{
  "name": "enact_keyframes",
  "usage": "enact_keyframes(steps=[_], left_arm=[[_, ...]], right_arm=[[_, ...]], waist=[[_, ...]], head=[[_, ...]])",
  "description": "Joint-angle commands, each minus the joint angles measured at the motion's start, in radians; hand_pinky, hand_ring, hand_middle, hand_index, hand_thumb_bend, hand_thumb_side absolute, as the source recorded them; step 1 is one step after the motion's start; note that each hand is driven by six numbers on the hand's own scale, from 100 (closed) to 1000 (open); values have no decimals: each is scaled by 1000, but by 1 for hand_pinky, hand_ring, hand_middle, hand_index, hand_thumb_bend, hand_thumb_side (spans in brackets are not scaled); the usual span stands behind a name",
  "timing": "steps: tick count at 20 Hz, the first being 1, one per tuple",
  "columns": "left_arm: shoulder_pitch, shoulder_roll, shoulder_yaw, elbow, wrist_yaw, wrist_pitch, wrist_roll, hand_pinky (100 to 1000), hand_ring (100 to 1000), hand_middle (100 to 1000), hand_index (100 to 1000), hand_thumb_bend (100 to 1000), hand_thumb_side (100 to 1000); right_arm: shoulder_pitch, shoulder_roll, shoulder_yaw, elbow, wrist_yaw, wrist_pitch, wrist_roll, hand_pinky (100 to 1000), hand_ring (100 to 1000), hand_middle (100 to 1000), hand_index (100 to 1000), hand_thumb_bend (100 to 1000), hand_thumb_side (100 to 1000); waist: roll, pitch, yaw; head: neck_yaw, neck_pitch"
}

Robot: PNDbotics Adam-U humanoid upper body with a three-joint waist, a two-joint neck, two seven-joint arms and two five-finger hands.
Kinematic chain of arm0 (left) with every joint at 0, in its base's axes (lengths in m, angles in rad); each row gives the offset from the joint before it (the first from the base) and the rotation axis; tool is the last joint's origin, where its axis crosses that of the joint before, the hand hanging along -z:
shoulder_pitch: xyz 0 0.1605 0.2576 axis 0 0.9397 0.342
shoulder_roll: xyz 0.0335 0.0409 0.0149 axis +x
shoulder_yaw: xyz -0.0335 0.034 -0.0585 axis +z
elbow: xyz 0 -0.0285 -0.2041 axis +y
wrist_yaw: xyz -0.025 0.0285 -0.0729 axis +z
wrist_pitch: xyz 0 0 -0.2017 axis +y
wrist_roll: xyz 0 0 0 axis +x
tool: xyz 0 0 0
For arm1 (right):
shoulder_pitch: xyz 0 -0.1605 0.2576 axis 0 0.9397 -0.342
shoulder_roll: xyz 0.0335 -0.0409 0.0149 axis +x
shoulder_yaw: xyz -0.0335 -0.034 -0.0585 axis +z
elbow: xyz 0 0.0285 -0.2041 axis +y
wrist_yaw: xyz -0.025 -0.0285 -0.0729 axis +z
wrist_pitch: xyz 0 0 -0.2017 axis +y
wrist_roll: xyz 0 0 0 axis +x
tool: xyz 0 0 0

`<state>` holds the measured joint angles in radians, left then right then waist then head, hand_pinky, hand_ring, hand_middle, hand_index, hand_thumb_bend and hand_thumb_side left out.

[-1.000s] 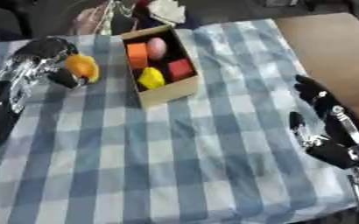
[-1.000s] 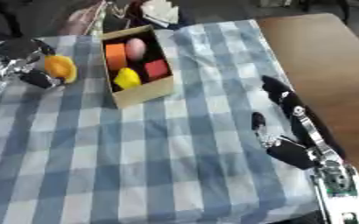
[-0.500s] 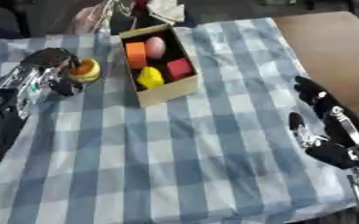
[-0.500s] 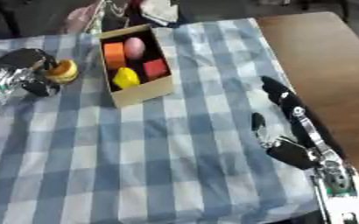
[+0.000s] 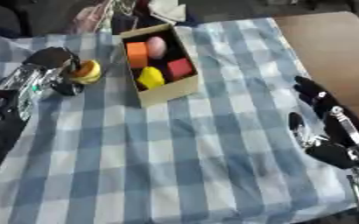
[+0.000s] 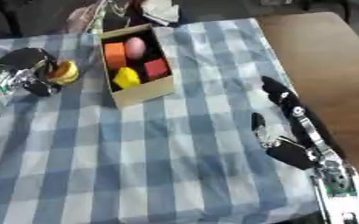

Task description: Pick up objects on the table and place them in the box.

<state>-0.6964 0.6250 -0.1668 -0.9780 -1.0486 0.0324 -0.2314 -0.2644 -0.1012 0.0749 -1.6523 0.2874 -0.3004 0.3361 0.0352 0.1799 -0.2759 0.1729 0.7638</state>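
I count four things already in the cardboard box: an orange block and a pale pink egg-shaped piece at the far end, a red block and a yellow piece nearer me. The box sits on the blue-and-white checked cloth that covers most of the bench, whose bare brown top shows at the right. What is left, as far as I can see, is one round orange-and-yellow object, probably a toy fruit, though the view is too soft to be sure. My left robot hand has its fingers curled round that object just to the left of the box, near its far end; I cannot tell whether it is lifted clear of the cloth or touching it. My right robot hand lies idle at the right side, fingers relaxed and straight, holding nothing. I see no other loose object on the cloth, so I judge the task nearly done: carry this last piece over the box wall and let it go inside.
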Motion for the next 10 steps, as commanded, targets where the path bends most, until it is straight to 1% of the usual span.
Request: enact_keyframes(steps=[1, 2, 5, 6, 8, 9, 10], left_arm=[[-12, 35, -7, -26, 25, -15, -36, 710, 660, 713, 827, 454, 318], [-14, 38, -7, -29, 33, -24, -60, 724, 679, 734, 837, 474, 382], [-20, 42, -2, -40, 49, -33, -105, 721, 677, 735, 837, 477, 421], [-20, 42, 0, -43, 51, -32, -109, 714, 668, 724, 830, 458, 419], [-20, 37, 1, -45, 51, -22, -100, 689, 633, 680, 800, 355, 368], [-19, 34, 2, -45, 50, -13, -88, 677, 618, 656, 781, 306, 326], [-18, 32, 1, -43, 48, -4, -74, 665, 604, 631, 763, 277, 284]], right_arm=[[-13, -5, -1, -11, -8, 0, 2, 1000, 1000, 1000, 1000, 100, 411], [-13, -6, -2, -11, -8, 0, 1, 1000, 1000, 1000, 1000, 100, 410], [-12, -6, -2, -11, -7, 0, 1, 1000, 1000, 1000, 1000, 100, 410], [-12, -5, -1, -11, -7, 0, 1, 1000, 1000, 1000, 1000, 100, 410], [-12, -5, -1, -11, -7, 0, 2, 1000, 1000, 1000, 1000, 100, 409], [-11, -5, -2, -11, -7, 0, 2, 1000, 1000, 1000, 1000, 100, 408], [-11, -6, -2, -11, -7, 0, 2, 1000, 1000, 1000, 1000, 100, 408]], waist=[[-15, -4, 0], [-16, -4, 0], [-15, -4, 0], [-14, -4, 0], [-14, -4, -1], [-14, -4, -2], [-15, -4, -3]], head=[[-3, -9], [-2, -9], [-1, -9], [-1, -10], [-3, -10], [-4, -9], [-4, -9]])
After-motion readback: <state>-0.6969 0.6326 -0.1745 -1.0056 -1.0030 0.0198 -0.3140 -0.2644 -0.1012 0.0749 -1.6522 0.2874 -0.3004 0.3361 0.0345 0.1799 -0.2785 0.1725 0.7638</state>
